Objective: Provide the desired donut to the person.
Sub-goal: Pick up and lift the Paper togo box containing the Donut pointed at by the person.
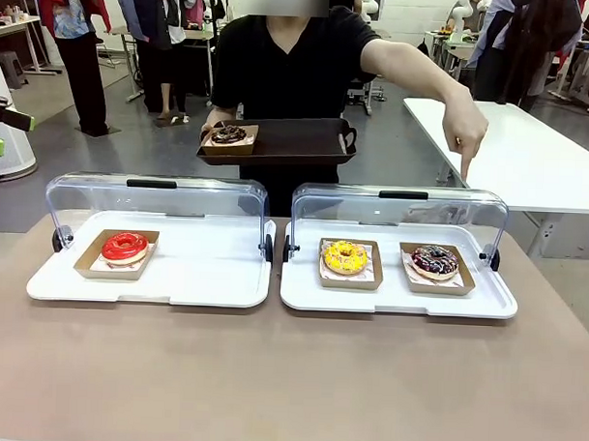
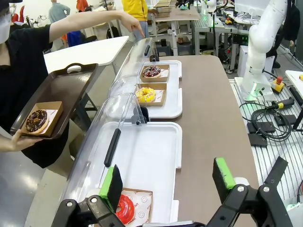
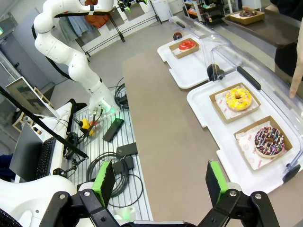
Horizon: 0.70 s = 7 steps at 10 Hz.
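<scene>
Left tool released, jaws wide, empty, raised high beyond the left tray's outer end, the one nearer the red donut. Right tool also released and empty, above the worktop beside the right tray. Person at the far side points one hand down over that tray's outer end, above the sprinkle donut, which sits boxed next to the yellow donut. Both clear lids up. Other hand holds a brown tray carrying a chocolate donut.
</scene>
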Tool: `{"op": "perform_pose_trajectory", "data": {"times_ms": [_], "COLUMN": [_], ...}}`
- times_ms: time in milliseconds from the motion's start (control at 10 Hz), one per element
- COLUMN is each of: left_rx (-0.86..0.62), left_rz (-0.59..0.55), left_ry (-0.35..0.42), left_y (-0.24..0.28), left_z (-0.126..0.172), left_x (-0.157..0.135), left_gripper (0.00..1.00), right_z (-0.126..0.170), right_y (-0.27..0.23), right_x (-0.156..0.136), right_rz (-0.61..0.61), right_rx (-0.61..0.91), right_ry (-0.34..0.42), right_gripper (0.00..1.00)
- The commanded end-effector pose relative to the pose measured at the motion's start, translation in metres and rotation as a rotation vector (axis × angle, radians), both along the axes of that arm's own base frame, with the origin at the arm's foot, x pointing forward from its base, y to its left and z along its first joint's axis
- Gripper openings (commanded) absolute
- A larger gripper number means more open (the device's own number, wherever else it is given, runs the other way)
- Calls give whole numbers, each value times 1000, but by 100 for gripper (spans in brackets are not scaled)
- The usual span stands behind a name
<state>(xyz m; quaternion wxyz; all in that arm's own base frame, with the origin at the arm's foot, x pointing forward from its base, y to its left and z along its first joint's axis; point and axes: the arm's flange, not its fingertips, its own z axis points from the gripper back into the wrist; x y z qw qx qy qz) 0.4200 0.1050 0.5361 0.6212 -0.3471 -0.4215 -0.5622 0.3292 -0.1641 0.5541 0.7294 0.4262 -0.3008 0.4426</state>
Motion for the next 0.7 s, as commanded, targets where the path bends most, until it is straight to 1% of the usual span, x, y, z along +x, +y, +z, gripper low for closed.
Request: {"op": "perform_pose_trajectory", "data": {"times_ms": [0,400,500,600], "left_rx": [-12,-12,-12,-12], "left_rz": [-3,-3,-3,-3], "left_ry": [-16,-16,-16,-16], "left_y": [0,0,0,0], "left_z": [3,3,3,3], "left_x": [0,0,0,0], "left_gripper": [100,100,100,100], "right_z": [0,0,10,27], "right_y": [1,0,11,29], "right_x": [0,0,8,18], "right_rz": [7,0,63,91], "right_rx": [4,0,-126,-253], "right_ry": [-1,0,-16,-15], "right_gripper": [100,100,100,100]}}
